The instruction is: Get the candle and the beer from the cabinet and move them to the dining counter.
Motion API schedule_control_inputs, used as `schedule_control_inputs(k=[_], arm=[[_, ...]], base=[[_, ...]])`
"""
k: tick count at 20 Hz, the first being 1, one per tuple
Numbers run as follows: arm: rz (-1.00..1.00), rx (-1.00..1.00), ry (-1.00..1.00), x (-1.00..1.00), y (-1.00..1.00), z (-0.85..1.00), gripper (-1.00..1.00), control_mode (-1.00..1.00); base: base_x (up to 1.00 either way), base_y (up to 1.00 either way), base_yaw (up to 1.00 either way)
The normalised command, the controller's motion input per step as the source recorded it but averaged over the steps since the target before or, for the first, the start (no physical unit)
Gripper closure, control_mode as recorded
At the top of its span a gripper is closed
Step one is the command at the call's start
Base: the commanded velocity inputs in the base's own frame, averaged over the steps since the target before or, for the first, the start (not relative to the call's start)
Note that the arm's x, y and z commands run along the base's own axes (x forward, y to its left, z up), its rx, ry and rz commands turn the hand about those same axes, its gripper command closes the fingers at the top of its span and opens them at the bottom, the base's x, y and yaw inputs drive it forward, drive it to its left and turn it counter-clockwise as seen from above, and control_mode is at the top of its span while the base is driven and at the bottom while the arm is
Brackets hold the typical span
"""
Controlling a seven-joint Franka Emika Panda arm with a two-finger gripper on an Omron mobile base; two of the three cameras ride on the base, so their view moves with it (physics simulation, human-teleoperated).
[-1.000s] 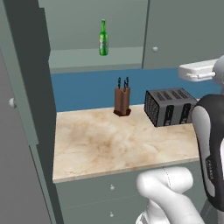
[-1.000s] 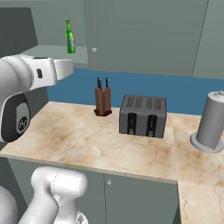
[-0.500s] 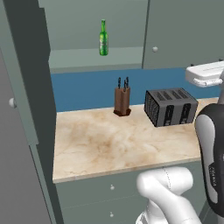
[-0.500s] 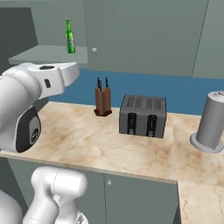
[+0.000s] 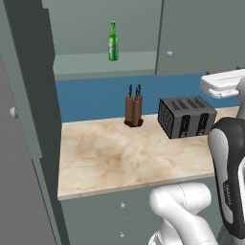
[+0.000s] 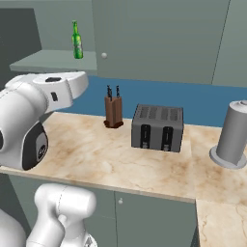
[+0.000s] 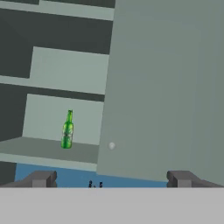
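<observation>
The beer (image 5: 113, 41), a slim green bottle, stands upright on the lower shelf of the open cabinet (image 5: 95, 64). The right base view shows the beer (image 6: 76, 40) at the top left. In the hand view the beer (image 7: 67, 130) stands left of centre, far ahead of my gripper (image 7: 111, 179). Its two dark fingertips (image 7: 41, 178) stand wide apart with nothing between them, so it is open. The candle and the dining counter are out of view.
Below the cabinet, a marble worktop (image 5: 105, 153) carries a brown knife block (image 5: 134, 109), a dark toaster (image 5: 186, 116) and a grey canister (image 6: 232, 134). The cabinet's open door (image 5: 24, 95) juts out at the left. Its right door (image 7: 166, 87) is shut.
The arm has turned, and its white upper part now sits lower and nearer in the right base view. The beer has not moved. The gripper stays open.
</observation>
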Motion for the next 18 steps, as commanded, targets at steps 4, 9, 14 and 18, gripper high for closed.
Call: schedule_control_inputs(k=[4,9,14,18], arm=[[0.0,0.0,0.0,0.0,0.05,-0.14,-1.0,-1.0],[0.0,0.0,0.0,0.0,0.0,-0.07,-1.0,-1.0],[0.0,0.01,0.0,0.0,0.0,-0.02,-1.0,-1.0],[0.0,0.0,0.0,0.11,0.01,0.0,-1.0,-1.0]], base=[[0.0,0.0,0.0],[0.0,0.0,0.0],[0.0,0.0,0.0],[0.0,0.0,0.0]])
